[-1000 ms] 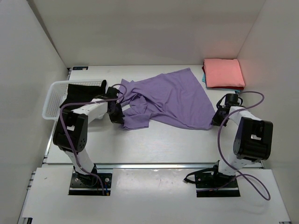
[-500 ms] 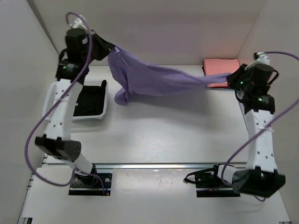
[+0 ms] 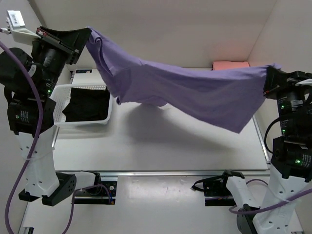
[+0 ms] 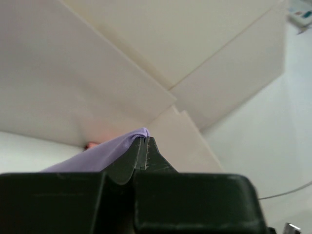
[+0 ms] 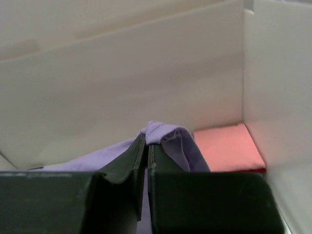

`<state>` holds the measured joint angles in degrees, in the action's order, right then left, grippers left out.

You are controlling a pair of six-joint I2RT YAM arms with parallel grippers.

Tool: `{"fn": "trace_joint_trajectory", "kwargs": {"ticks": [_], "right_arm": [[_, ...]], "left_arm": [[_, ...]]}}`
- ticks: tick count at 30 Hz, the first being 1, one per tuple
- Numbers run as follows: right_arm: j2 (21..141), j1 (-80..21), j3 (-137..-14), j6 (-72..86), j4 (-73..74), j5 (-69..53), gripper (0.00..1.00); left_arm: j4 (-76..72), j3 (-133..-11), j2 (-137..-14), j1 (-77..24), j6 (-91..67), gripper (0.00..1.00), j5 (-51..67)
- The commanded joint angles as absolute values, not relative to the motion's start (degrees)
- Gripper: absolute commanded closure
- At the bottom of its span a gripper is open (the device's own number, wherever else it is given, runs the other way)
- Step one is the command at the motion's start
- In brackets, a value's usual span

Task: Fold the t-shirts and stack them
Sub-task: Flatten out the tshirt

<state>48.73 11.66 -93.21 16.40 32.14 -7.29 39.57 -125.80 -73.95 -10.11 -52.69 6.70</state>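
Hanging high across the frame, the purple shirt is pinched tight by the left gripper and right gripper.

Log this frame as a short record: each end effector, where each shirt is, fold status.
left end effector: shut on lilac t-shirt, raised high
right end effector: shut on its opposite edge
lilac t-shirt: hanging spread between both arms, above the table
black t-shirt: in the white basket, at left
salmon-pink t-shirt: folded, far right corner
fold status: lilac not yet folded
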Motion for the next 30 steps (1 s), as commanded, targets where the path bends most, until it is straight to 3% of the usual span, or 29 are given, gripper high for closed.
{"fn": "trace_joint_trajectory", "kwargs": {"ticks": [1,5,10,16,24,30], "right_arm": [[52.99,8.97,-93.44,15.38,31.39,-5.53,1.0],[58.26,11.07,-90.98,19.15,28.4,-10.62,1.0],[67.4,10.1,-88.16,21.96,24.79,-11.24,1.0],[83.39,9.76,-97.98,22.33,22.24,-13.8,1.0],[95.54,9.14,-123.99,18.55,24.26,-11.35,1.0],[90.72,11.07,-117.27,19.25,24.78,-12.48,1.0]], "left_arm": [[36.41,-123.6,-76.38,-10.47,-58.09,1.0,8.52],[32.35,-119.09,-79.61,-10.28,-57.76,1.0,8.71],[28.92,-123.12,-95.23,-9.32,-57.21,1.0,13.34],[30.6,-145.98,-117.05,-8.0,-61.15,1.0,20.47],[17.33,-143.52,-112.51,-4.31,-64.6,1.0,19.51],[16.78,-135.82,-101.44,-3.42,-59.53,1.0,16.61]]}}
